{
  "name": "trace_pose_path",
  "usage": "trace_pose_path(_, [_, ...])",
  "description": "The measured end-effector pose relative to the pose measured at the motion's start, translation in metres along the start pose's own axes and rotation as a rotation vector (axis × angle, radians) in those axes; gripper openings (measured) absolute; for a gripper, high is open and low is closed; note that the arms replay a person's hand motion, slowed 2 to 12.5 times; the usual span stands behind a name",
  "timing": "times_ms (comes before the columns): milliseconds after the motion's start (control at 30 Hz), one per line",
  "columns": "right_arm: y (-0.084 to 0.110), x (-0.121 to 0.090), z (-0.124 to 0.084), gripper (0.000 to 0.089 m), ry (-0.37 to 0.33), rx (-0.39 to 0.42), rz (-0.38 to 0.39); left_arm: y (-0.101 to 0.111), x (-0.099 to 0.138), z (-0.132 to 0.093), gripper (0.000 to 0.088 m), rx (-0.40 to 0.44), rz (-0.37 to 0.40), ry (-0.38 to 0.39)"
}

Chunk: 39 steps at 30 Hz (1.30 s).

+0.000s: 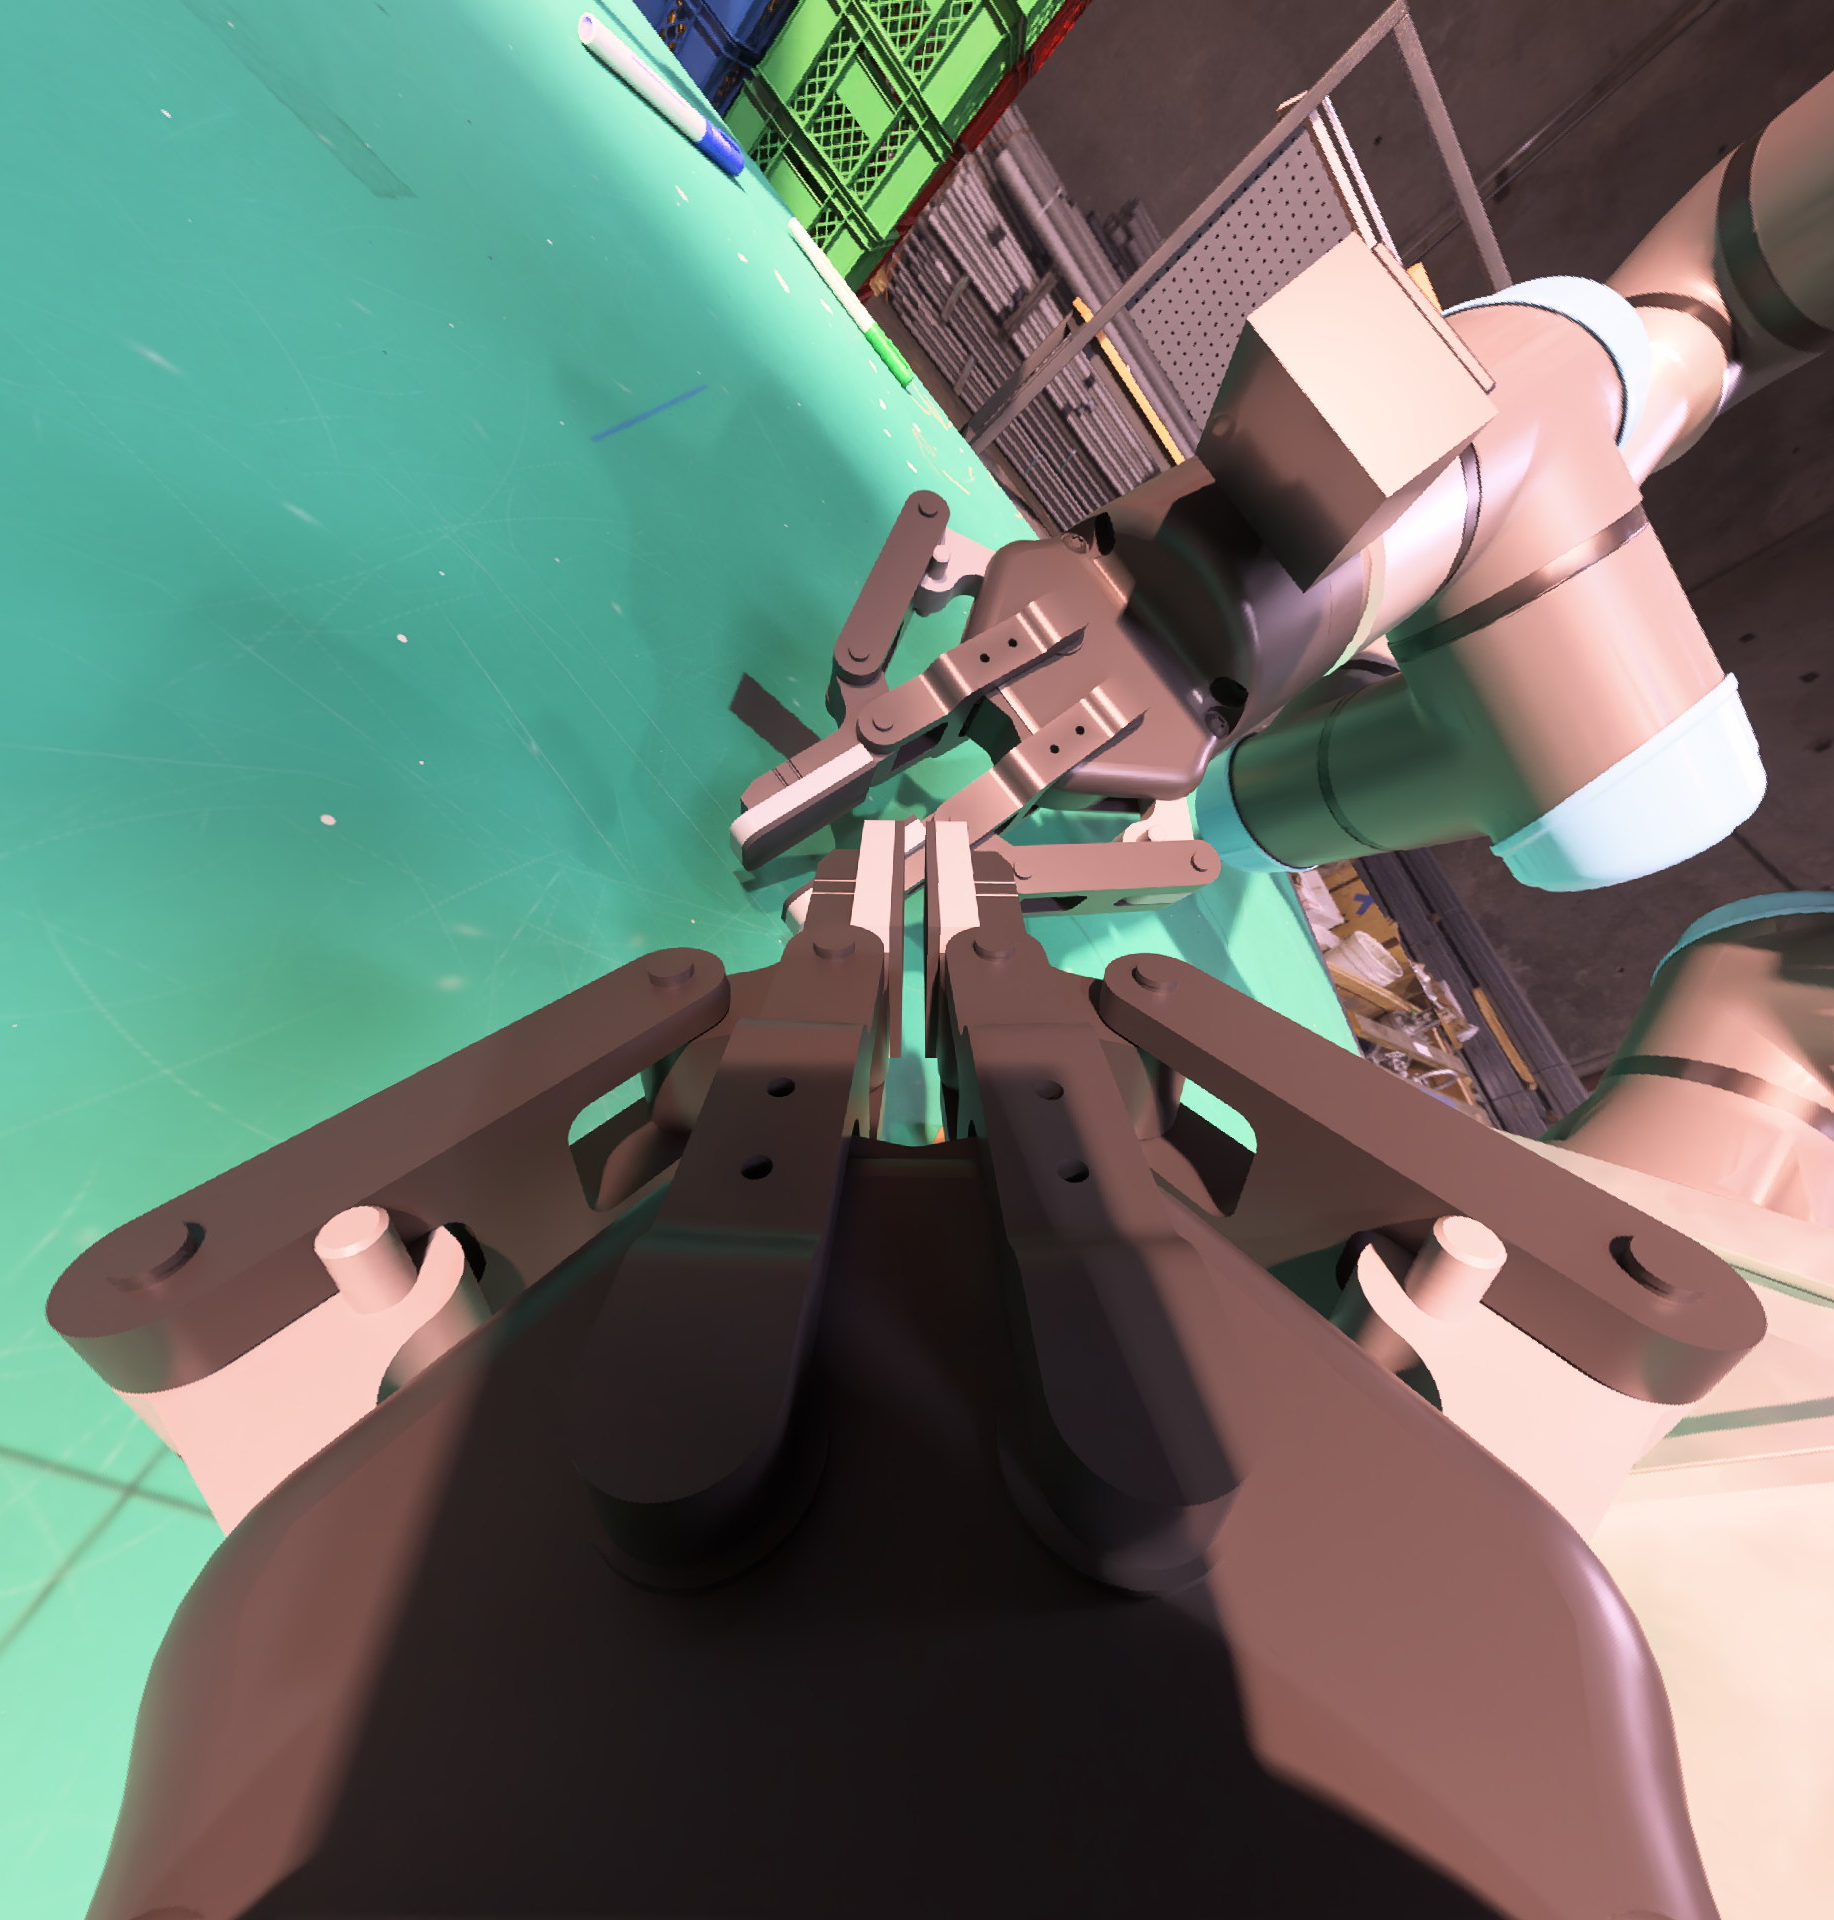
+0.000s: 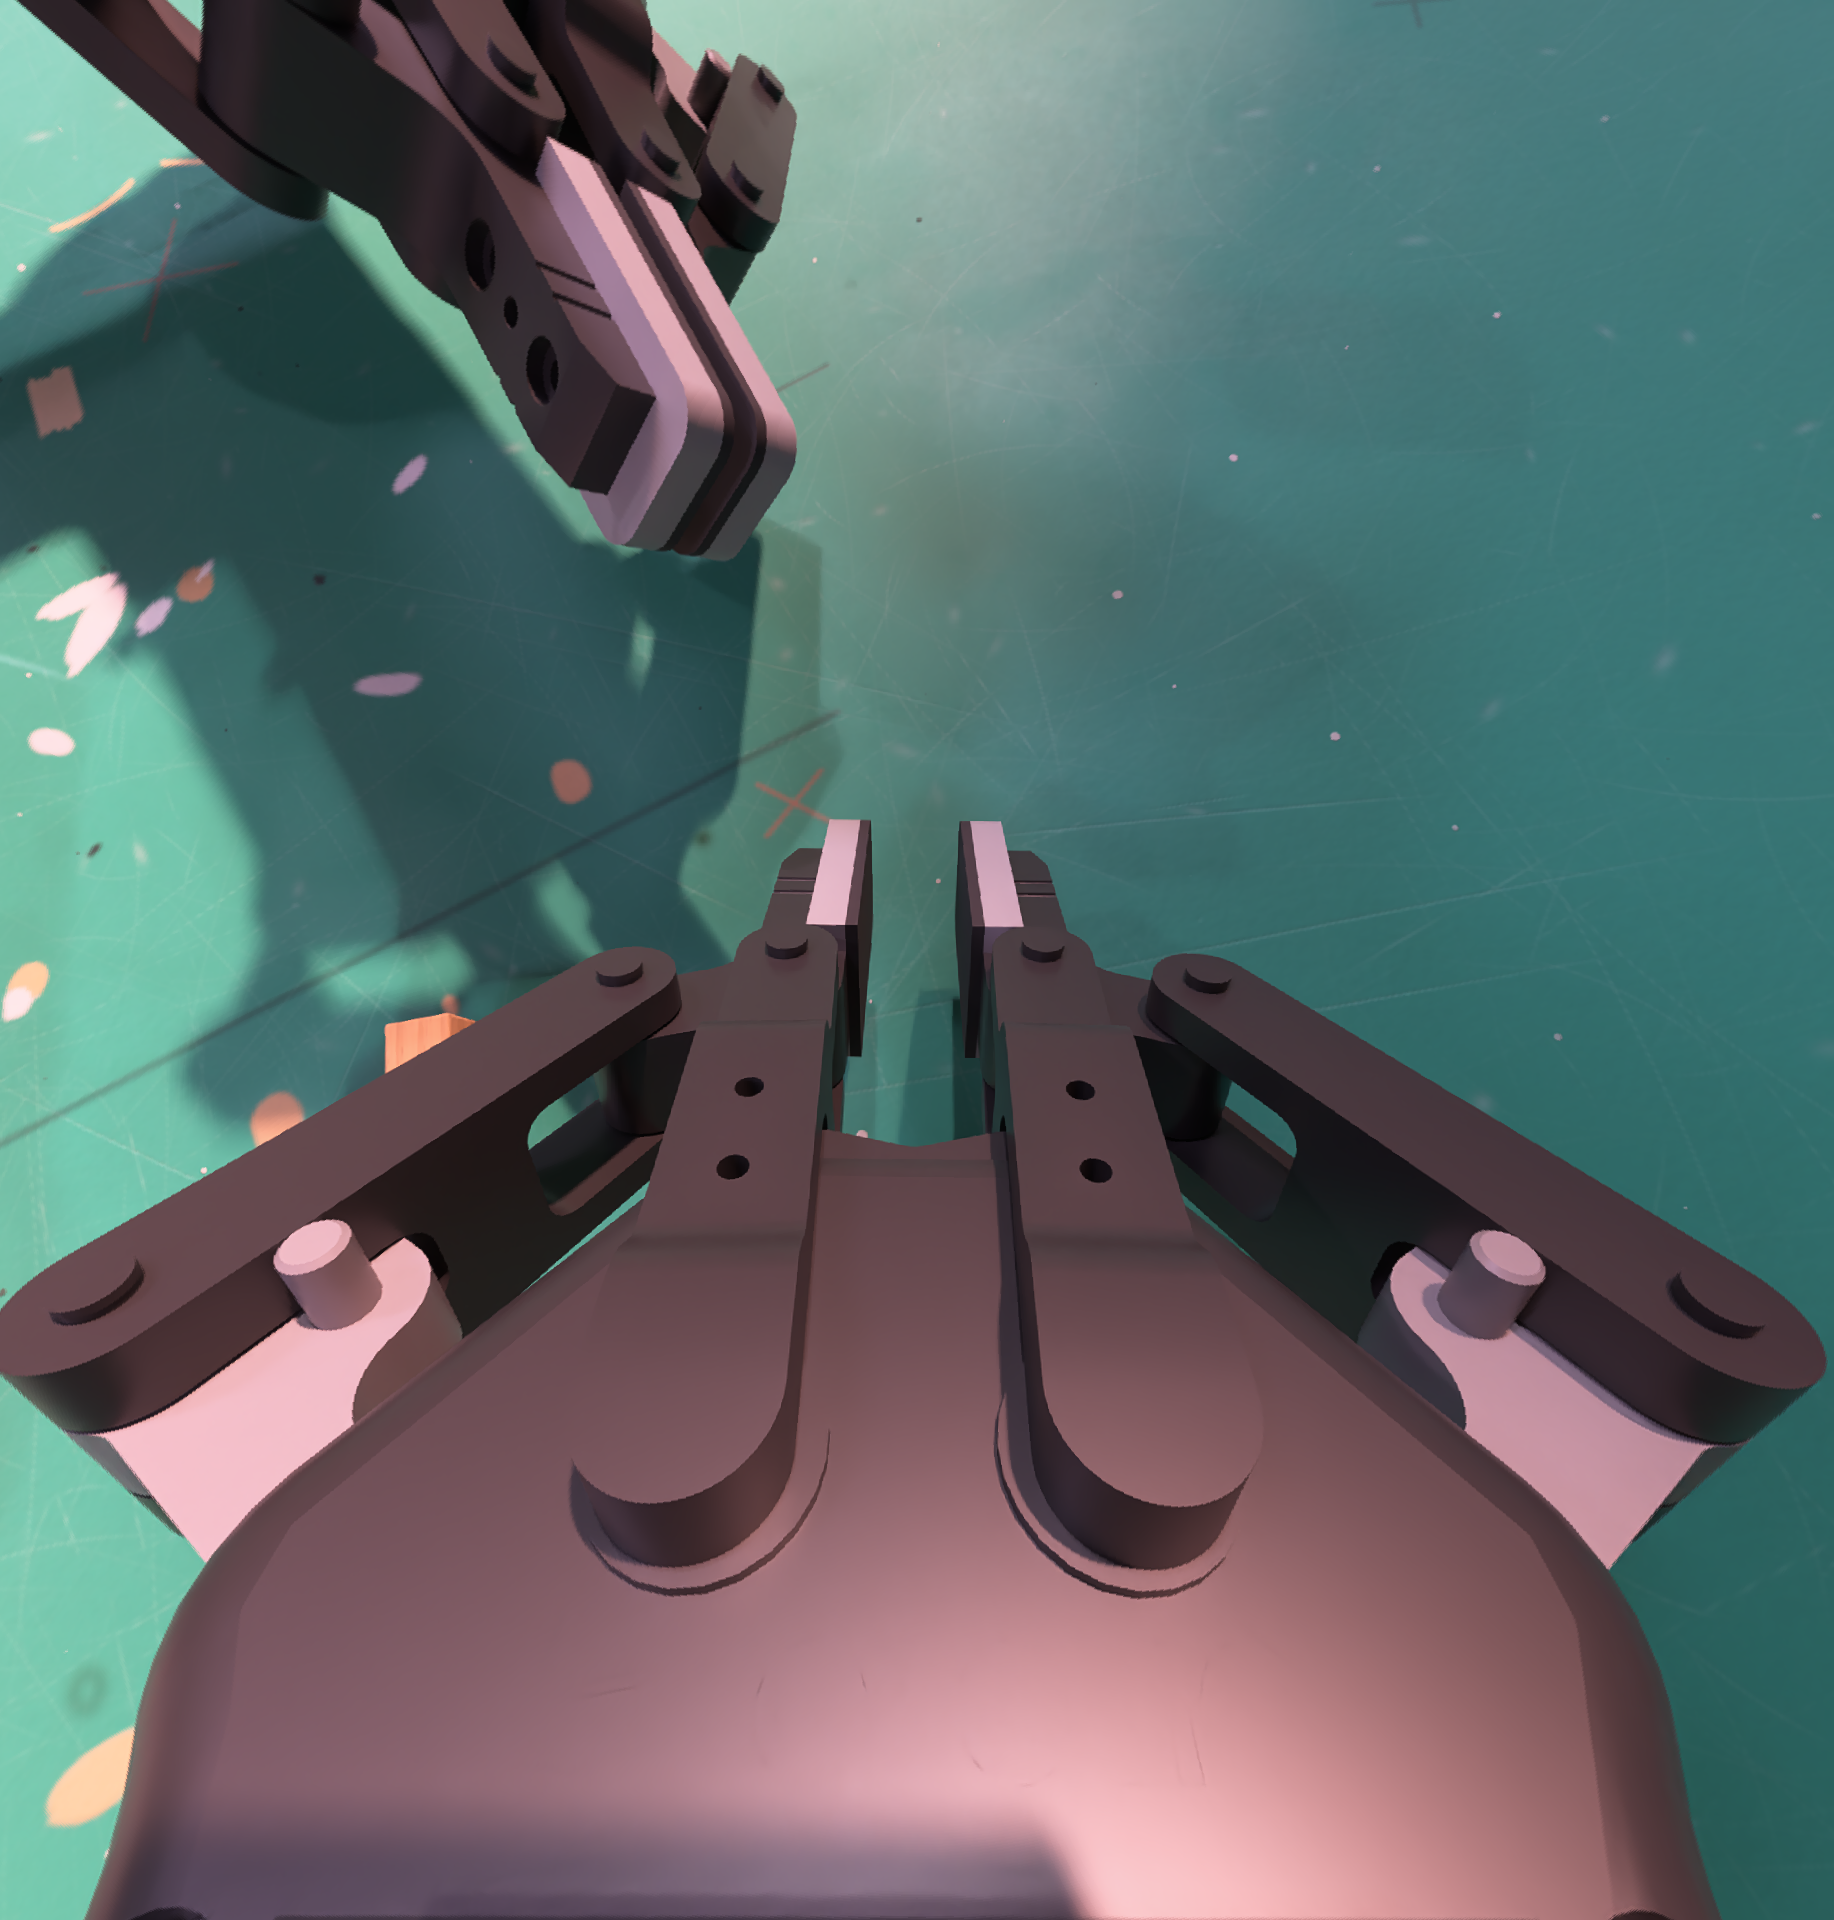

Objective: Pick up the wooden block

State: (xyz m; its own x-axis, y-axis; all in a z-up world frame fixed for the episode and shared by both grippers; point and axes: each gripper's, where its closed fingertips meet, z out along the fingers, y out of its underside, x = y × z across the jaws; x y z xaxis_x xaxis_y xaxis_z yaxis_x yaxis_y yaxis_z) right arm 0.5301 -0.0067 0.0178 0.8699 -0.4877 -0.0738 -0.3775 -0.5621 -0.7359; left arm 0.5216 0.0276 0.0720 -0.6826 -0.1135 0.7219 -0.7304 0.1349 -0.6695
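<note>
The wooden block (image 2: 422, 1039) is a small light-brown piece on the green mat. Only a corner of it shows in the right wrist view, behind my right gripper's left linkage. My right gripper (image 2: 915, 868) hovers over bare mat beyond the block, its pads a narrow gap apart with nothing between them. My left gripper (image 2: 700, 509) comes in from the upper left with its pads pressed together and empty. In the left wrist view my left gripper (image 1: 913, 862) points at the right gripper (image 1: 892, 821), whose fingertips sit just beyond mine.
Two markers (image 1: 664, 94) (image 1: 851, 301) lie near the mat's far edge. Green crates (image 1: 871, 104) and metal shelving (image 1: 1048, 343) stand beyond it. The right arm (image 1: 1464, 623) fills the right side. A tape scrap (image 2: 56, 400) and paint flecks lie on the mat.
</note>
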Motion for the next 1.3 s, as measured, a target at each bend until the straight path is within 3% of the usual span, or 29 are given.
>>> trace_pose_path(333, [-0.009,0.015,-0.012,0.0178,0.06,0.067,0.018,0.002,0.002,0.002,0.0034,-0.012,0.011,0.007])
trace_pose_path(600, [-0.021,0.024,-0.025,0.016,0.059,0.172,0.094,0.005,0.002,0.004,0.0034,-0.027,0.017,0.001])
trace_pose_path(933, [-0.044,0.009,-0.035,0.0135,-0.092,0.341,0.188,0.008,0.003,0.006,0.0035,-0.046,0.024,0.007])
trace_pose_path(1300, [-0.055,-0.016,-0.035,0.0155,-0.282,0.403,0.283,0.012,0.008,0.008,0.0035,-0.065,0.026,0.032])
